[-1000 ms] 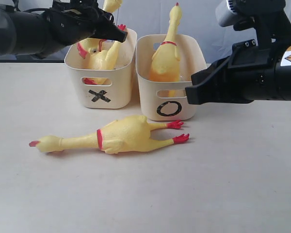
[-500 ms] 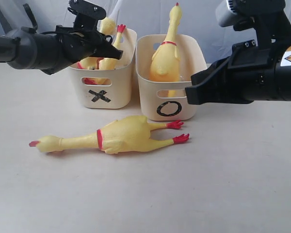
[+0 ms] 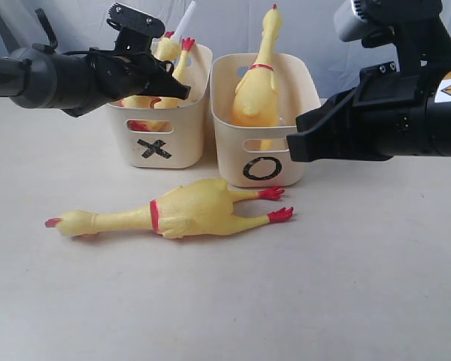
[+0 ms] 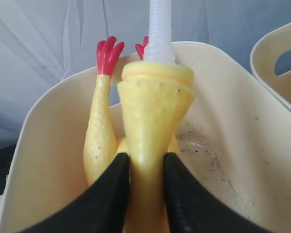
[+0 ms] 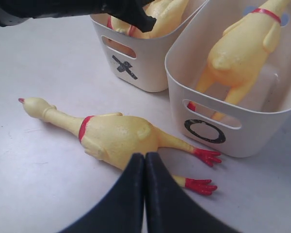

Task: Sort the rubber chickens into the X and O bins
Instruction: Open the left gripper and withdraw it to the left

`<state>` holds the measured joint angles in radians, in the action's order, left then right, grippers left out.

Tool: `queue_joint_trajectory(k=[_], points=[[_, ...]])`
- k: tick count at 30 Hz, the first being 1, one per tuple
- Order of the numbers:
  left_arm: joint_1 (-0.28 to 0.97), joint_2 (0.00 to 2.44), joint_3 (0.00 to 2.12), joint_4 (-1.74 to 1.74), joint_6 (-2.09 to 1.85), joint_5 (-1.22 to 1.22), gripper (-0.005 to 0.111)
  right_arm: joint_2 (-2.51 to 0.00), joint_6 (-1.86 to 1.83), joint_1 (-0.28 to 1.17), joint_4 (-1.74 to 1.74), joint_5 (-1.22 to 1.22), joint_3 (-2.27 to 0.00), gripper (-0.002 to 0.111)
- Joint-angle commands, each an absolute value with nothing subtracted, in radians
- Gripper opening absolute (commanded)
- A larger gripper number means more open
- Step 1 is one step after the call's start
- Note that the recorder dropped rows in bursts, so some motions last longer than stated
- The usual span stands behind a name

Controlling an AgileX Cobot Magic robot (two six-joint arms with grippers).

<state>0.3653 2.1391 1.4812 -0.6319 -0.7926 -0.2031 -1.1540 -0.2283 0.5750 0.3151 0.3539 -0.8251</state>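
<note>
left arm comes in level from upper left of exterior frame. left gripper (image 3: 178, 85) sits over x bin (image 3: 165, 128), fingers (image 4: 109, 194) pinching neck piece (image 4: 153, 116), white tube (image 4: 160, 24) sticking up. right arm in from right edge. right gripper (image 5: 145, 162) has tips pressed together, nothing between em, next to o bin (image 3: 233, 150) front. x bin also holds headless body (image 4: 99, 131), red feet up. o bin holds upright chicken (image 3: 254, 90), head above rim. whole chicken (image 3: 188, 210) lies on table (image 3: 323, 301), lower centre, head pointing left.

L hand (image 3: 177, 85) + chicken neck (image 3: 166, 50) lower
</note>
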Motion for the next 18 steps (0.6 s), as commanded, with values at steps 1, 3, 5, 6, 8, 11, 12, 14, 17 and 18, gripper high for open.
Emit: queue_joint_trajectory(k=[1,3,5,6,8,11,12,14,17,18], points=[[0.362,2.141,1.489,-0.638,-0.786,-0.194,0.042,-1.145,-0.233,0.570,0.318,0.348,-0.821,-0.001],[0.362,2.141,1.489,-0.638,-0.786,-0.194,0.050,-1.145,-0.233,0.570,0.318,0.348,-0.821,-0.001],[0.362,2.141,1.489,-0.638,-0.786,-0.191,0.057,-1.145,-0.233,0.570,0.318,0.348,-0.821,-0.001],[0.362,2.139,1.489,-0.638,-0.786,-0.187,0.060,-1.145,-0.233,0.570,0.318,0.348,-0.821,-0.001],[0.362,2.133,1.489,-0.638,-0.786,-0.180,0.064,-1.145,-0.233,0.570,0.318,0.348,-0.821,-0.001],[0.362,2.112,1.489,-0.638,-0.786,-0.156,0.064,-1.145,-0.233,0.570,0.318,0.348,-0.821,-0.001],[0.362,2.100,1.489,-0.638,-0.786,-0.147,0.064,-1.145,-0.233,0.570,0.318,0.348,-0.821,-0.001],[0.362,2.073,1.489,-0.638,-0.786,-0.119,0.064,-1.145,-0.233,0.570,0.318,0.348,-0.821,-0.001],[0.362,2.028,1.489,-0.636,-0.790,-0.053,0.063,-1.145,-0.233,0.570,0.318,0.348,-0.821,-0.001],[0.360,2.005,1.489,-0.629,-0.794,-0.015,0.060,-1.145,-0.233,0.570,0.318,0.350,-0.821,-0.001]])
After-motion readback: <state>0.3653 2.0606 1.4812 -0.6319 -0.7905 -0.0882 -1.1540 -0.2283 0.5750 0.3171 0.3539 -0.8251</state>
